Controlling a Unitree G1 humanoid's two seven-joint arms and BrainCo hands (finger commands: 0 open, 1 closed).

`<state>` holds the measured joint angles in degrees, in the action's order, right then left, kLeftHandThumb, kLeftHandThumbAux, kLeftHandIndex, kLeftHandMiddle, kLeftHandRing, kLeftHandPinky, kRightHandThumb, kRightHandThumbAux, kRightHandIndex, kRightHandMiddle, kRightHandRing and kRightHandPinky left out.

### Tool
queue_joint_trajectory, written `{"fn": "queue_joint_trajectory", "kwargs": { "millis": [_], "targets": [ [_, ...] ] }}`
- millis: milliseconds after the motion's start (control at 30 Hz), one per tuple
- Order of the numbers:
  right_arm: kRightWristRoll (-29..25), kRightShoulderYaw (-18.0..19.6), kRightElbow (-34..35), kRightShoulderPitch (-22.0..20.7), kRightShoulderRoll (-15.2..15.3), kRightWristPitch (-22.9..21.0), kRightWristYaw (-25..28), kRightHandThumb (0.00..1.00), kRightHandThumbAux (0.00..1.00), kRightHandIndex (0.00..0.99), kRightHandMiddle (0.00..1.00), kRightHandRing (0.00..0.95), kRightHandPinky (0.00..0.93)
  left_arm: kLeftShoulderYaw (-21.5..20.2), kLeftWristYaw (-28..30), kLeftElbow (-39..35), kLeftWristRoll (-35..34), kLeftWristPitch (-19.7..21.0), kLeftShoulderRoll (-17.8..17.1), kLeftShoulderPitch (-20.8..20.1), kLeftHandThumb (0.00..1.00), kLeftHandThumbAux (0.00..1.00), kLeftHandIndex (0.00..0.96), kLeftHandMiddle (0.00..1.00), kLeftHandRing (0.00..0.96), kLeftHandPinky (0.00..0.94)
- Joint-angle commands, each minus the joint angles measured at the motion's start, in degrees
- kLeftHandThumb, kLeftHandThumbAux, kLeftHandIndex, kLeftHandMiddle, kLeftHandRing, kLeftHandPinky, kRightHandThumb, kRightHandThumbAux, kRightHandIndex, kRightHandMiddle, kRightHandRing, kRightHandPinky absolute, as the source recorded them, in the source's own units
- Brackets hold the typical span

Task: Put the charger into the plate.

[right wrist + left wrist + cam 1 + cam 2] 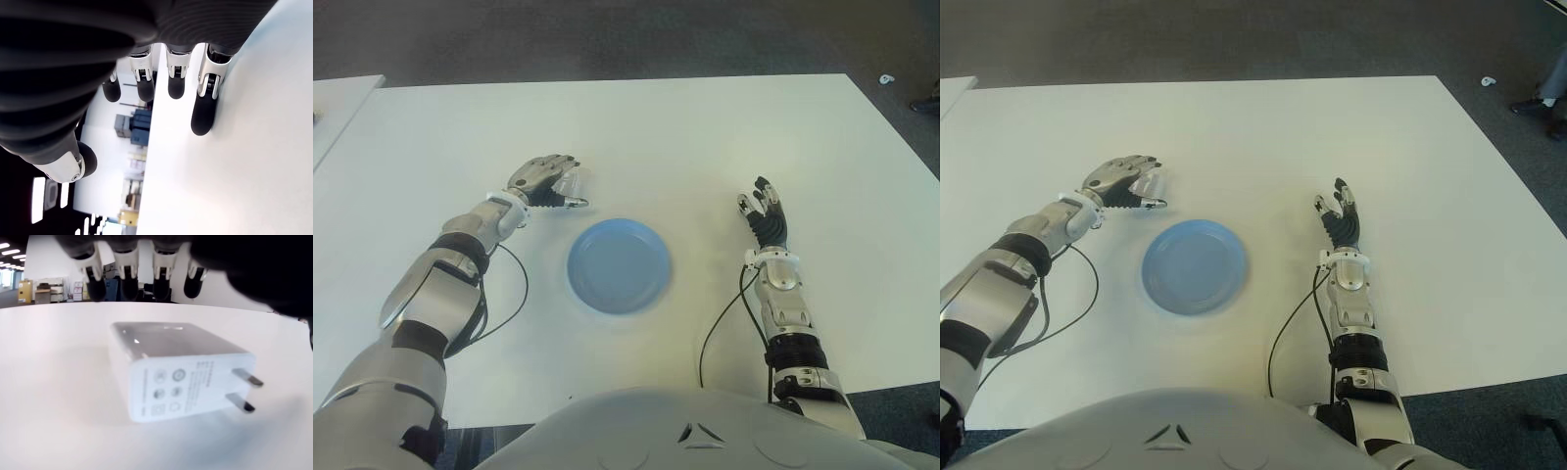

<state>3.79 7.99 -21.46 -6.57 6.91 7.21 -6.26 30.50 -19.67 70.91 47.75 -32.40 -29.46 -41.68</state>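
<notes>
The blue plate [619, 265] sits nearest, bare. The right hand [765, 211] shows to its right, fingers loose and empty. Beyond the plate's left edge, the left hand [544, 179] arches open over the white charger [176, 368] lying on the table [705, 137], not yet gripping. The charger looks light, rigid and smooth; pinch its flat sides, away from the prongs.

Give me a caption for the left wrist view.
Left hand poised open over the white charger lying on the table.

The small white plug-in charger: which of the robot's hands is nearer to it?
Left. The left hand arches over the small white plug-in charger, fingers not closed on it; the right hand shows open beyond the round blue plate.
</notes>
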Motion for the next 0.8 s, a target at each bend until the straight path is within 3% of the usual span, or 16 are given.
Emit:
{"fn": "queue_joint_trajectory", "kwargs": {
  "millis": [33,500,800],
  "targets": [
    [-1.32,0.41,-1.04,1.76,-0.36,-1.28,0.62,0.054,0.606,0.000,0.027,0.019,0.026,0.81,2.77,1.27,-0.69,-0.60,0.29,-0.50,0.353,0.220,0.000,0.000,0.000,0.000],
    [-2.19,0.47,-2.29,1.57,0.13,1.36,2.06,0.070,0.596,0.000,0.018,0.015,0.040,0.02,9.21,2.40,-3.53,0.25,0.43,-0.83,0.305,0.212,0.000,0.000,0.000,0.000],
    [-2.57,0.61,-2.55,1.50,0.17,1.69,2.53,0.080,0.591,0.000,0.016,0.012,0.037,0.33,10.37,2.47,-4.04,1.45,0.60,-0.63,0.288,0.212,0.000,0.000,0.000,0.000]
  ]
}}
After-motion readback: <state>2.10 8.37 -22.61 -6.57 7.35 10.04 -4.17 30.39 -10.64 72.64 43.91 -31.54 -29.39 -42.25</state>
